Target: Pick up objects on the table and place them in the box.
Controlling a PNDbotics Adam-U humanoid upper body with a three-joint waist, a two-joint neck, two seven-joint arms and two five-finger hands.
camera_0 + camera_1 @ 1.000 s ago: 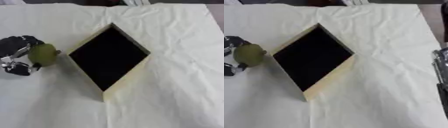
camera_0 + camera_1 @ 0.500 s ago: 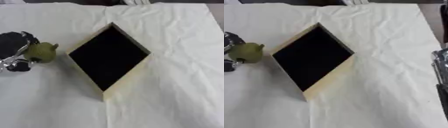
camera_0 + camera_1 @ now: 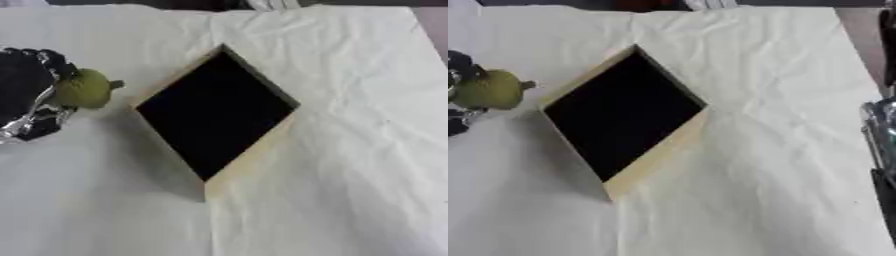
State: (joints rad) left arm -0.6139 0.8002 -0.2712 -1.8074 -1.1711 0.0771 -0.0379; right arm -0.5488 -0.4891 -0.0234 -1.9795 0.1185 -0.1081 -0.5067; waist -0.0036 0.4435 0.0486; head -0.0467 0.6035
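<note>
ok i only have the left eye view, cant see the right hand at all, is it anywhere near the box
Observer: No. In the right eye view the right hand shows at the far right edge, apart from the box, with cloth between them.
Operator: how high up is it
Observer: It is held well above the box's height and runs on down toward the lower right corner, cut off by the edge.

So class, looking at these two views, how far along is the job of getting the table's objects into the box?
Done: nothing visible yet; the box interior looks dark and empty. In hand: the left hand holds a green pear-shaped fruit left of the box, not over it. Left: carry it over the opening and release. The right arm shows only at the right eye view's edge.
</note>
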